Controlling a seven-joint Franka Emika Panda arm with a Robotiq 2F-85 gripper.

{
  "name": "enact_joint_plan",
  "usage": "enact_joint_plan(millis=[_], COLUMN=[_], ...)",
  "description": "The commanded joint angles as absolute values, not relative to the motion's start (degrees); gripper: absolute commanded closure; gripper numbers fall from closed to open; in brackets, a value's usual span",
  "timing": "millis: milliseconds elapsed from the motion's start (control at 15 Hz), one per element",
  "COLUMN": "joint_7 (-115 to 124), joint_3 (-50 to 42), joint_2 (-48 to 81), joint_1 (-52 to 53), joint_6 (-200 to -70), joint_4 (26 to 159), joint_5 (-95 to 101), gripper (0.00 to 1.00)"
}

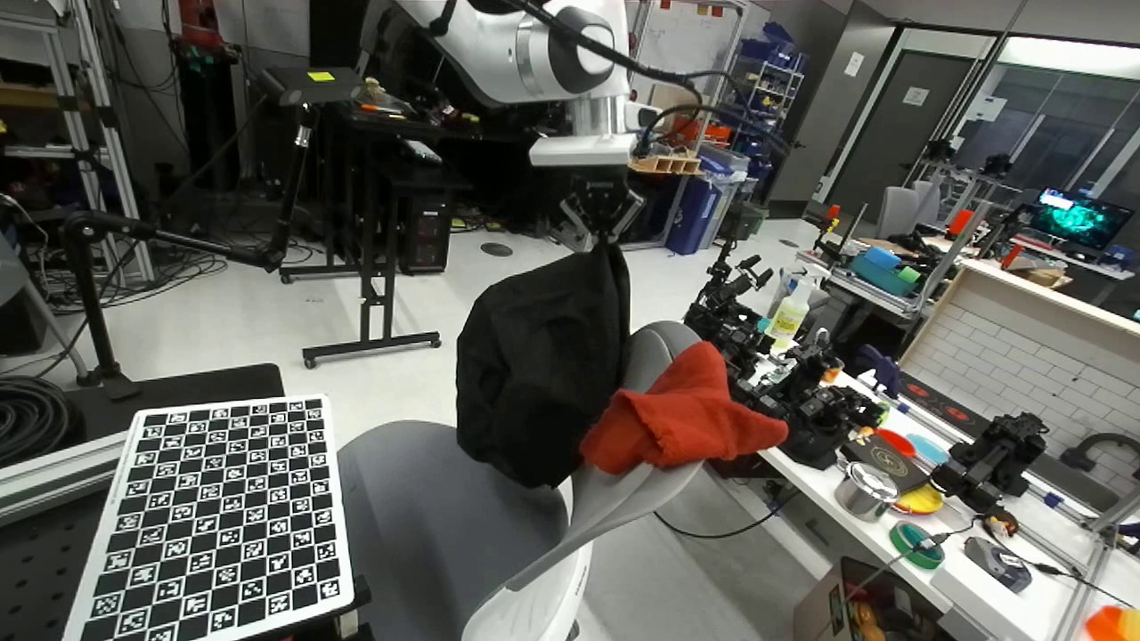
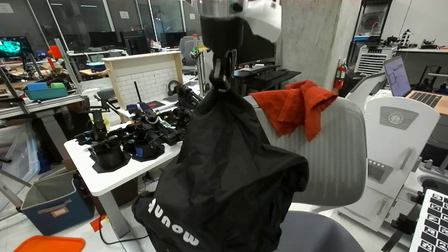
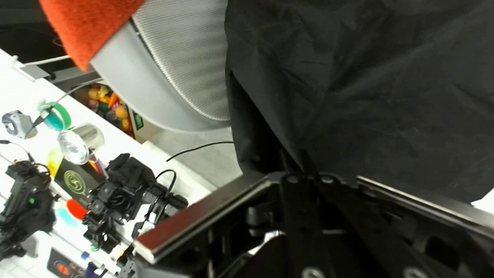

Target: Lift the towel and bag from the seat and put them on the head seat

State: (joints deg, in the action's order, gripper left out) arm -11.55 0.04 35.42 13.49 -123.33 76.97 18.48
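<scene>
My gripper (image 1: 606, 237) is shut on the top edge of a black bag (image 1: 539, 365). The bag hangs down from the fingers, in front of the chair's backrest and over the grey seat (image 1: 401, 507). White letters show low on the bag (image 2: 234, 168) in an exterior view. I cannot tell whether it touches the seat or backrest. The red-orange towel (image 2: 297, 105) lies draped over the top of the grey backrest (image 2: 332, 161), beside the bag. In the wrist view the bag (image 3: 366, 85) fills the right, and the towel (image 3: 92, 23) shows at the upper left. The fingertips (image 3: 295, 164) are dark against the bag.
A white table (image 1: 802, 499) with black robot parts, a metal pot (image 1: 867, 491) and tape stands beside the chair. A checkered calibration board (image 1: 223, 516) stands close to the seat. A toy kitchen unit (image 2: 395, 140) stands behind the chair. A blue fabric bin (image 2: 57, 206) is on the floor.
</scene>
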Motion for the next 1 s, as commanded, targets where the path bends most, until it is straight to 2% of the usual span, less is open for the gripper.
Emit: enact_joint_plan(millis=[0,933], joint_7=[-12.25,-15.80], joint_3=[1.20,0.33], joint_2=[31.32,29.27], joint_1=[11.44,-1.03], joint_6=[-119.02,-109.51], joint_4=[73.41,55.03], joint_5=[17.33,3.81], gripper=[1.00,1.00])
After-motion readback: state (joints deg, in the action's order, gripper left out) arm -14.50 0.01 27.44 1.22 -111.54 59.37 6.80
